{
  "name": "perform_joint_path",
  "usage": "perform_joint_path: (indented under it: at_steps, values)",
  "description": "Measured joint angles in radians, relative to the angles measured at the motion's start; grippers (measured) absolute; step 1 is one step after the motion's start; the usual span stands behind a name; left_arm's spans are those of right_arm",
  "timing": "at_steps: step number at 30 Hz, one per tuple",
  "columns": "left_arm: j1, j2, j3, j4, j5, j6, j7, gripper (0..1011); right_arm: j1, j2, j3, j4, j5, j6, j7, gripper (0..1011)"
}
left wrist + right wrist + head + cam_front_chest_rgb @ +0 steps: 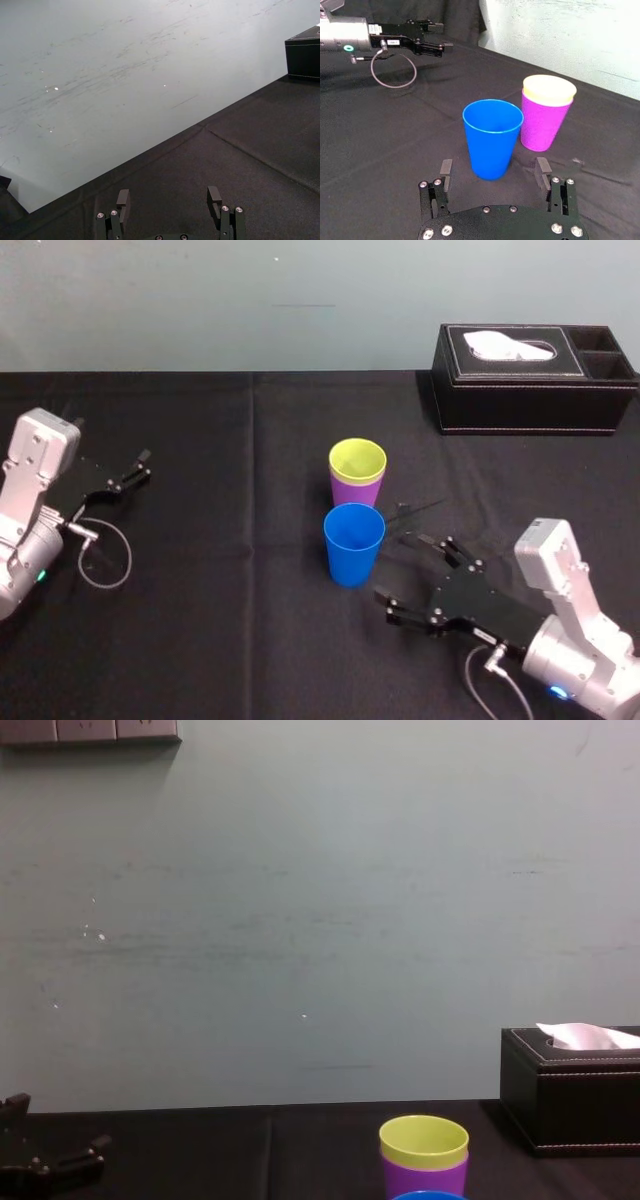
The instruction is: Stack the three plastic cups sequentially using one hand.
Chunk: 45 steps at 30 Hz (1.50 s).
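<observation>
Right gripper point(413, 570) low over the black tablecloth point(230, 640), jaws spread wide, nothing held. In the right wrist view we see both of its fingers point(446, 170). The blue cup point(353, 543) stands straight ahead of the gap between them, upright, mouth up. Its base sits about level with the fingertips. We cannot tell whether it stands just beyond them or a little inside the gap. Neither pad touches it.

Past the blue cup from those jaws, and off to one side, stands the purple cup point(355, 492), upright, with the yellow-green cup point(357, 462) nested in it. A band of yellow-green rim shows above the purple rim. The purple wall hides how deep the inner cup sits. From the head the blue rim overlaps the purple base. The right wrist view shows the two standing near but apart.

In the chest view the lower frame edge cuts off the blue cup to a sliver of rim, and cuts the purple cup's lower part too.

Left gripper point(138, 468) lies well apart from all three cups, jaws released, over bare cloth with nothing between them. A grey cable point(129, 560) loops beside its arm. From the chest it is a dark shape, low and hard to make out.

Black tissue box point(535, 375) stands far beyond the right jaws, at the table's back edge.
</observation>
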<state>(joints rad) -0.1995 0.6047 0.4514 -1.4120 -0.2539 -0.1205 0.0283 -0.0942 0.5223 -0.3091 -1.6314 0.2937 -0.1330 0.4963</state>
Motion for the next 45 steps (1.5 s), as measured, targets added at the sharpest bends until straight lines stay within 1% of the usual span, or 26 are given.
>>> perform_joint_path:
  at_steps: [3,5,14,22,27,38,45]
  values:
    - [0.000,0.000,0.000,0.000,0.000,0.000,0.000,1012,0.025,-0.017,-0.016,0.025,0.000,-0.002,0.003,1002]
    - [0.000,0.000,0.000,0.000,0.000,0.000,0.000,1012,0.030,-0.020,-0.018,0.030,0.000,-0.002,0.005,1002]
    - [0.000,0.000,0.000,0.000,0.000,0.000,0.000,1011,0.090,-0.058,-0.053,0.090,0.005,0.002,0.008,1002]
    - [0.000,0.000,0.000,0.000,0.000,0.000,0.000,1011,0.123,-0.081,-0.074,0.126,0.004,-0.003,0.011,1002]
    - [0.000,0.000,0.000,0.000,0.000,0.000,0.000,1011,0.154,-0.098,-0.091,0.154,-0.001,-0.012,0.015,1002]
    - [0.000,0.000,0.000,0.000,0.000,0.000,0.000,1011,0.192,-0.128,-0.112,0.190,-0.011,-0.022,0.012,1002]
    - [0.000,0.000,0.000,0.000,0.000,0.000,0.000,1011,0.206,-0.142,-0.119,0.209,-0.015,-0.030,0.007,1002]
